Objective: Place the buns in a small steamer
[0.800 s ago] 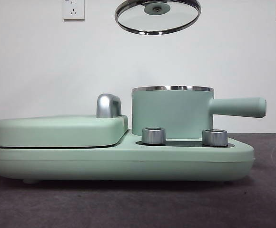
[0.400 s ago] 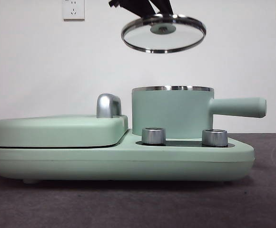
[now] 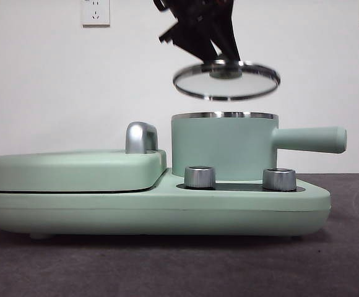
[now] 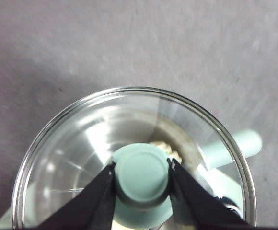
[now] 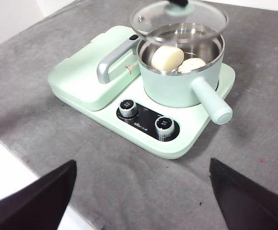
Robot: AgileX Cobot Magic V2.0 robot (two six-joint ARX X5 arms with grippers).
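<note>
The mint-green small steamer [image 3: 223,147] [image 5: 177,84] stands on the appliance's right side, its handle pointing right. Two cream-white buns lie inside it: a smooth one [image 5: 167,58] and a ridged one [image 5: 192,63], a bit of which shows through the glass [image 4: 167,147]. My left gripper [image 4: 141,167] [image 3: 224,59] is shut on the green knob [image 4: 142,173] of the glass lid [image 3: 226,80] [image 5: 177,18], holding it tilted a little above the steamer's rim. My right gripper [image 5: 141,191] hangs open well back from the appliance, with nothing between its jaws.
The steamer sits on a mint-green base [image 3: 167,210] [image 5: 105,115] with two steel dials [image 3: 199,177] [image 3: 279,179]. On the left is a closed flat griddle [image 3: 74,170] with a chrome handle [image 3: 141,137]. Grey table all round; the table edge [image 5: 14,158] shows near my right gripper.
The lid has come down and to the right, from high above to just over the steamer. The gripper holding it has come into the front view.
</note>
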